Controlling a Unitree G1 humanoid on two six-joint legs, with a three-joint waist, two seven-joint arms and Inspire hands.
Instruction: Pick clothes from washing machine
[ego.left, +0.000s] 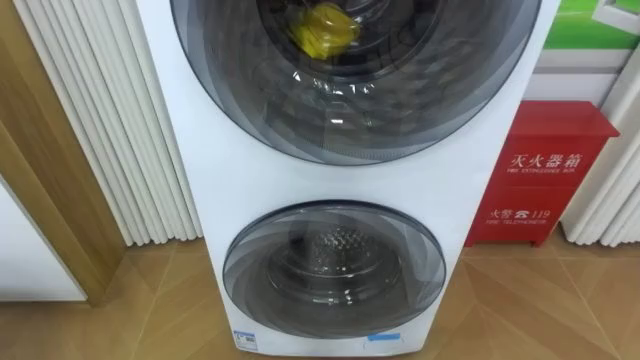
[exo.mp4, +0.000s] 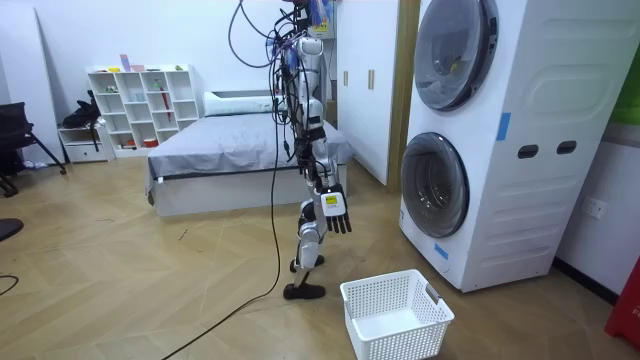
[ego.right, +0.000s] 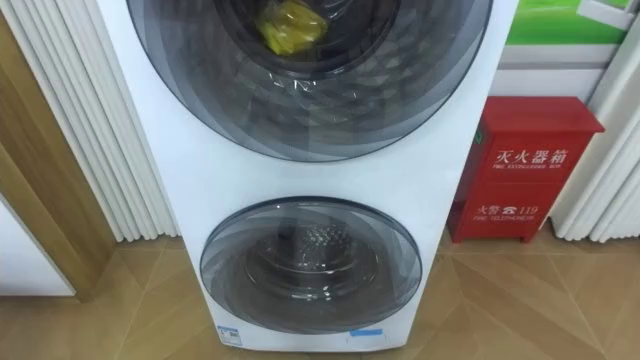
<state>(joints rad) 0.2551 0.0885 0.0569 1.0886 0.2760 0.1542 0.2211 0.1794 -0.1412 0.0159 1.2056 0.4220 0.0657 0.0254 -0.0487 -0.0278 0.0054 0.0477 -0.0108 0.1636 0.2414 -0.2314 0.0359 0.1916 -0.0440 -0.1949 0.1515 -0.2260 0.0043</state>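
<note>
From the left eye view, a white stacked washing machine (ego.left: 340, 190) faces the robot head-on, its upper door (ego.left: 350, 125) and lower door (ego.left: 330, 265) both closed. A crumpled yellow garment (ego.left: 322, 28) lies behind the upper glass, inside the drum, while the lower drum looks bare. The garment is likely light, soft and limp, neither slippery nor fragile. Once the door is opened, a pinch on any raised fold should lift it, though it may drape and catch on the door rim. A red cabinet (ego.left: 550, 170) stands just to the right of the machine, a white slatted panel (ego.left: 110, 120) rises to its left, and the wooden floor (ego.left: 520, 300) is smooth and level. In the room view, the robot stands upright on that floor, facing the machine and judged to be out of arm's reach of it. Its right hand (exo.mp4: 335, 210), the one nearer the camera, hangs beside its thigh with fingers loose and apart, holding nothing. A white basket (exo.mp4: 400, 338) sits on the floor between robot and machine and looks empty. A bed (exo.mp4: 230, 150) and a white shelf (exo.mp4: 140, 105) stand behind. The right eye view confirms both doors closed and the garment high in the upper drum.
</note>
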